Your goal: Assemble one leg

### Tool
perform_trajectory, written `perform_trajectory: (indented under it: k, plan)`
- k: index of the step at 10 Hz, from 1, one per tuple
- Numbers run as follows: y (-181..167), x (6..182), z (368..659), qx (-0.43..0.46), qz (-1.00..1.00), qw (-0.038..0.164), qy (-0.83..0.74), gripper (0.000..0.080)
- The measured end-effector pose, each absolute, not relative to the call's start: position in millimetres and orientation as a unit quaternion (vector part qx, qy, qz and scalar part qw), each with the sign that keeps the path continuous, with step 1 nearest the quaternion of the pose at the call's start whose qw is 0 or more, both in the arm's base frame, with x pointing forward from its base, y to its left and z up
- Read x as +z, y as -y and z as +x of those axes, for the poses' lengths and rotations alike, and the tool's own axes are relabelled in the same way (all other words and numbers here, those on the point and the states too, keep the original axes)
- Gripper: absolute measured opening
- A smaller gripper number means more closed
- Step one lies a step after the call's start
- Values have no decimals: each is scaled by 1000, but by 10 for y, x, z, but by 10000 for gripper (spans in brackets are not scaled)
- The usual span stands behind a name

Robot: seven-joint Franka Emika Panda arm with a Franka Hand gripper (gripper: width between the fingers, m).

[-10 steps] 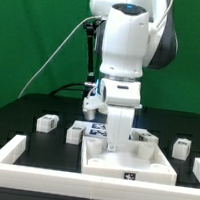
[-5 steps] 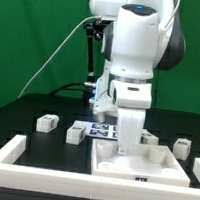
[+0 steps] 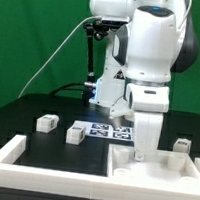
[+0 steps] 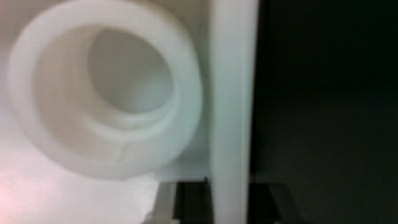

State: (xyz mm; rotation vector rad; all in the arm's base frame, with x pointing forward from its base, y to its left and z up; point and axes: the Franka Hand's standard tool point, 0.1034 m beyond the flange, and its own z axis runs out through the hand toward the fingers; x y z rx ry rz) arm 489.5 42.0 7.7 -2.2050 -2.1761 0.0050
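Observation:
My gripper (image 3: 143,143) is shut on the edge of the large flat white square panel (image 3: 171,167), low over the table at the exterior view's right. In the wrist view the panel's thin edge (image 4: 228,110) runs between my two dark fingers (image 4: 191,205), and a round socket (image 4: 107,90) in the panel's face is close to them. Three small white legs with black-and-white tags lie loose on the table: one (image 3: 47,123) at the exterior view's left, one (image 3: 75,132) beside it, one (image 3: 182,146) at the far right behind the panel.
The marker board (image 3: 103,130) lies flat behind my gripper. A long white border rail (image 3: 59,174) runs along the front, with a side arm (image 3: 7,150) at the exterior view's left. The table is black, the backdrop green.
My arm has slid to the exterior view's right with the square panel in its grip. The panel has moved from the middle to the right side. The loose legs have not moved.

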Motion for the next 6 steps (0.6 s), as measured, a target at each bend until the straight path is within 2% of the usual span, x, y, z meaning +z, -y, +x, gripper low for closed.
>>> perform_trajectory:
  k: [6]
  plan:
    - [-486,68,4895,12,-720,29,693,69]
